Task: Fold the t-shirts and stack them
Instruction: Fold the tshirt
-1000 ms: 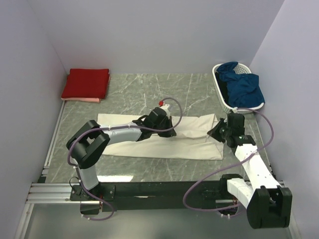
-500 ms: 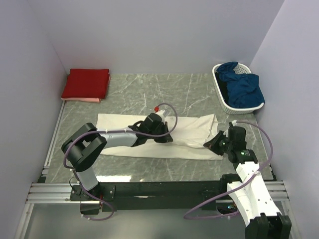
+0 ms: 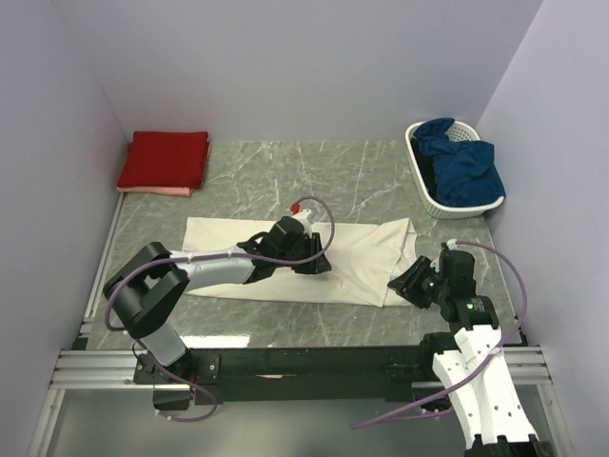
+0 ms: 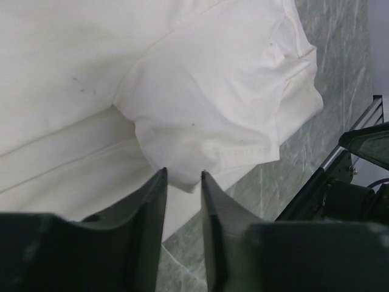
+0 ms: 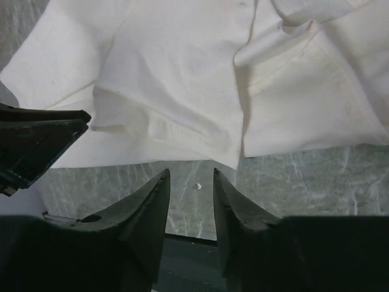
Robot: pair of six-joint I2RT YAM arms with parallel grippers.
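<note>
Left tool [image 4: 183, 173] and right tool [image 5: 191, 172] both stand part-open, gripping nothing, at the cream shirt [image 3: 366, 252] lying mid-worktop [image 3: 266, 176]. Risk: a finger snags the loose fold and pulls it open.

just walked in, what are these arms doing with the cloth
Two robot arms are folding a cream t-shirt spread out between them. The left claw is over its middle, jaws slightly apart at a cloth fold. The right claw, open, hovers just off its near right corner. A folded red shirt lies on a pink one at far left.
</note>
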